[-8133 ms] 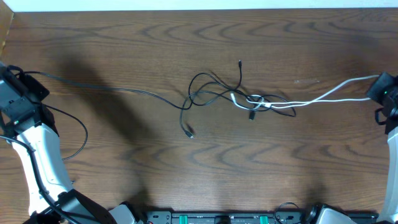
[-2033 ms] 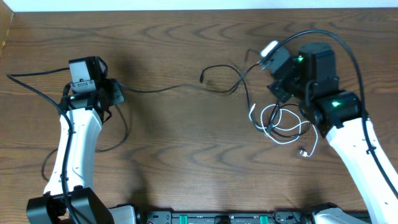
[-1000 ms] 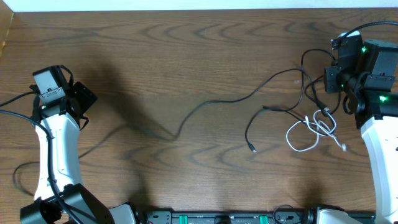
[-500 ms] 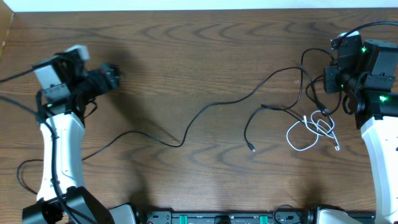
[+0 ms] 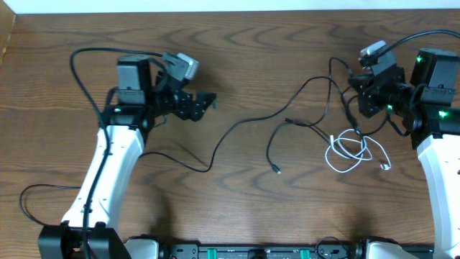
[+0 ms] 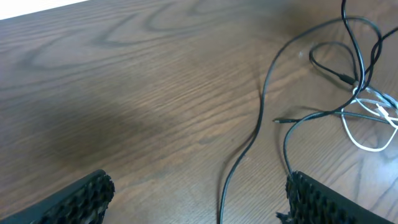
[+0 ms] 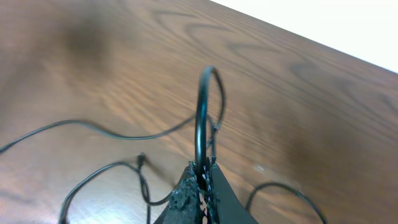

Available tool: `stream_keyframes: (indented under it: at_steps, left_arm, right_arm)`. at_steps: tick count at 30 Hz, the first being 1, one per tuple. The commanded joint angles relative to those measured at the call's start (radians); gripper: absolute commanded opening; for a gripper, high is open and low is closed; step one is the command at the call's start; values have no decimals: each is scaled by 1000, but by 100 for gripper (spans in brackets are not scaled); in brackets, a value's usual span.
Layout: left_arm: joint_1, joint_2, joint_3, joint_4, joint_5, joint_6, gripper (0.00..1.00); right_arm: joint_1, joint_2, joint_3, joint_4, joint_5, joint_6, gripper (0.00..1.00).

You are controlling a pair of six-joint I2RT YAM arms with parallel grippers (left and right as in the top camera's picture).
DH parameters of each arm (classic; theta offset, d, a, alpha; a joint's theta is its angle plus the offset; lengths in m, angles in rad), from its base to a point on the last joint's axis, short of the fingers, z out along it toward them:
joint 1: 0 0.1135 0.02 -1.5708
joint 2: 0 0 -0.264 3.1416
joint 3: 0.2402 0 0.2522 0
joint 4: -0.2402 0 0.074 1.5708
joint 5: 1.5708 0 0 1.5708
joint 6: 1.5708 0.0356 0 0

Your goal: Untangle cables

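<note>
I'm seeing my left end effector (image 5: 207,103) hanging released, fingers (image 6: 84,196) wide apart, with open tabletop (image 5: 237,43) all around. A black cable (image 5: 208,169) is trailing rightward to my right end effector (image 7: 202,182), which is clenching it. The white cable (image 5: 348,152) is lying coiled below it, near the right edge.

R fingers (image 7: 184,196) tight on blk cable (image 7: 198,124)

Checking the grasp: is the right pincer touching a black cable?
Touching. The right wrist view shows the right pincer shut on the black cable.
</note>
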Motion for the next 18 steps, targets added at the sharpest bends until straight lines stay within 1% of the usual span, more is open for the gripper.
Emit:
stream_keyframes:
  at_steps: [1, 9, 16, 18]
  left_arm:
    - [-62, 9, -8, 15, -80, 43, 89]
    - [-160, 85, -8, 128, -82, 51, 90]
    - [-262, 205, -8, 280, -83, 50, 89]
    - [-296, 256, -8, 348, -83, 50, 89]
  right_arm:
    - [-6, -18, 1, -9, -217, -87, 1]
    - [31, -18, 1, -50, -245, -95, 1]
    - [45, -18, 1, -51, -245, -95, 1]
    - [45, -18, 1, -52, -245, -95, 1]
